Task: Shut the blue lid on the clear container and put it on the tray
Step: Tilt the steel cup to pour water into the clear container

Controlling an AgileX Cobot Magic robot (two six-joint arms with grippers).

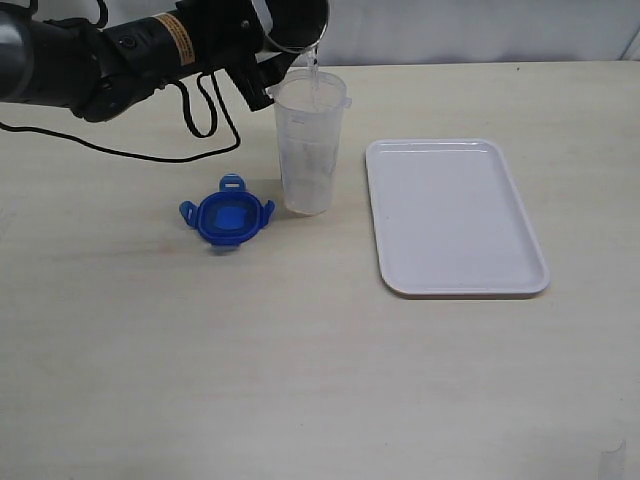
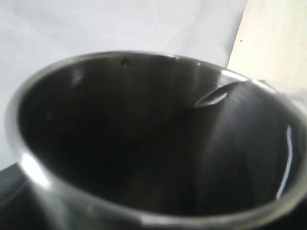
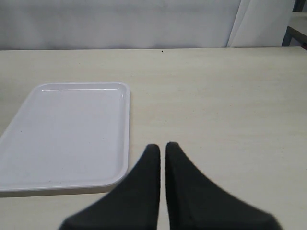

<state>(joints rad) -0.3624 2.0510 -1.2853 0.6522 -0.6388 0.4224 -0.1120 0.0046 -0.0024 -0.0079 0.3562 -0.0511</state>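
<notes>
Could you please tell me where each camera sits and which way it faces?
Exterior: high, looking down on clear container, blue lid, tray; shows left gripper tilting steel cup.
Left wrist: on that arm, looking into the cup; gripper partly visible at the lower corners.
Right wrist: low over the table, facing tray past right gripper.
Both exterior and right wrist show the tray.

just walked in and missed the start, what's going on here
The left gripper holds a steel cup tipped over the clear container, pouring a thin stream of liquid into it. The container stands upright on the table, uncapped. The blue lid lies flat beside it, on the side away from the tray, which is bare. The right gripper hangs near the tray, fingers almost together, holding nothing.
</notes>
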